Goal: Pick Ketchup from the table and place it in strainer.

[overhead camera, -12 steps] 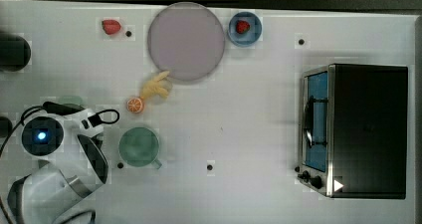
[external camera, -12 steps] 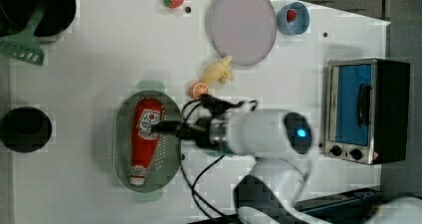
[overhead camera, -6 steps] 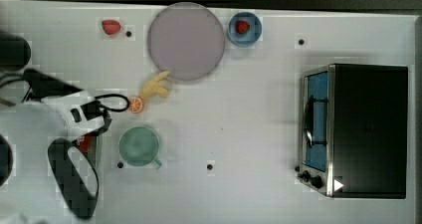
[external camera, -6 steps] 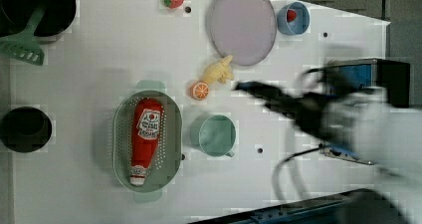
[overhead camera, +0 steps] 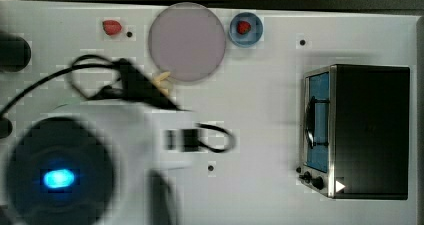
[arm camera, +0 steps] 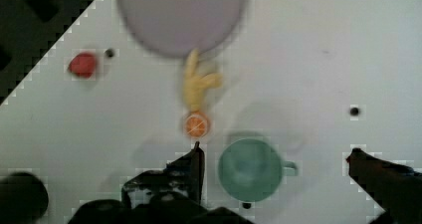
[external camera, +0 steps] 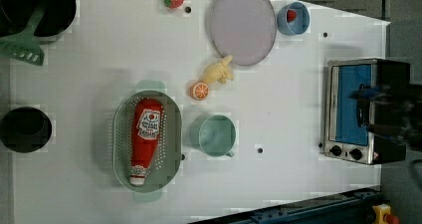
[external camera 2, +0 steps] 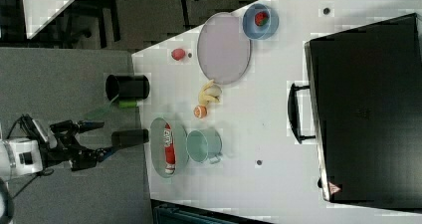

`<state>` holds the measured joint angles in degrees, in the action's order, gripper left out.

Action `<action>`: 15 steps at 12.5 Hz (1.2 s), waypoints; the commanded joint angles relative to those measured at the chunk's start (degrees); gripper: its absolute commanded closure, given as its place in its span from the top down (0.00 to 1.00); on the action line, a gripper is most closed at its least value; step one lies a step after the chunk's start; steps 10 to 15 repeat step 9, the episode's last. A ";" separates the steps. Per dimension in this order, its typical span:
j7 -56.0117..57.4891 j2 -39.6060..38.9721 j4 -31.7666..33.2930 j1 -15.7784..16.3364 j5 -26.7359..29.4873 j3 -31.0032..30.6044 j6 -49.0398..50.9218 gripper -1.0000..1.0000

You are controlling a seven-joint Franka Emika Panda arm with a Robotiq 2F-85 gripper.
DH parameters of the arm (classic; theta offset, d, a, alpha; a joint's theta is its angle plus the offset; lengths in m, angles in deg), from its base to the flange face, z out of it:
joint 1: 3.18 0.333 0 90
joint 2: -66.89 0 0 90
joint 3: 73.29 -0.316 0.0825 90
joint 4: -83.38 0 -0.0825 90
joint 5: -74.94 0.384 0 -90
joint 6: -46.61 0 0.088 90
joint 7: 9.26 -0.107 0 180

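Gripper (arm camera: 273,159) wide open, holding nothing, above teal cup (arm camera: 250,169); ketchup bottle (external camera: 145,139) lying in strainer (external camera: 119,144); orange slice (external camera: 200,90) nearby

A white label with red print is carried on the ketchup bottle (external camera: 146,138), which lies inside the strainer (external camera: 119,144); its wording cannot be read. A small white triangular mark is seen at the toaster oven's (overhead camera: 357,130) lower front corner in the top view. No other text is legible.
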<state>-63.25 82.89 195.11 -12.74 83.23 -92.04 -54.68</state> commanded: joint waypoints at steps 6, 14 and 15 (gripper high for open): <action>4.69 -1.84 -1.96 -1.45 -5.84 8.39 3.11 1.00; 4.69 -2.06 -1.66 -1.47 -5.85 8.64 3.15 1.00; 4.69 -2.06 -1.66 -1.47 -5.85 8.64 3.15 1.00</action>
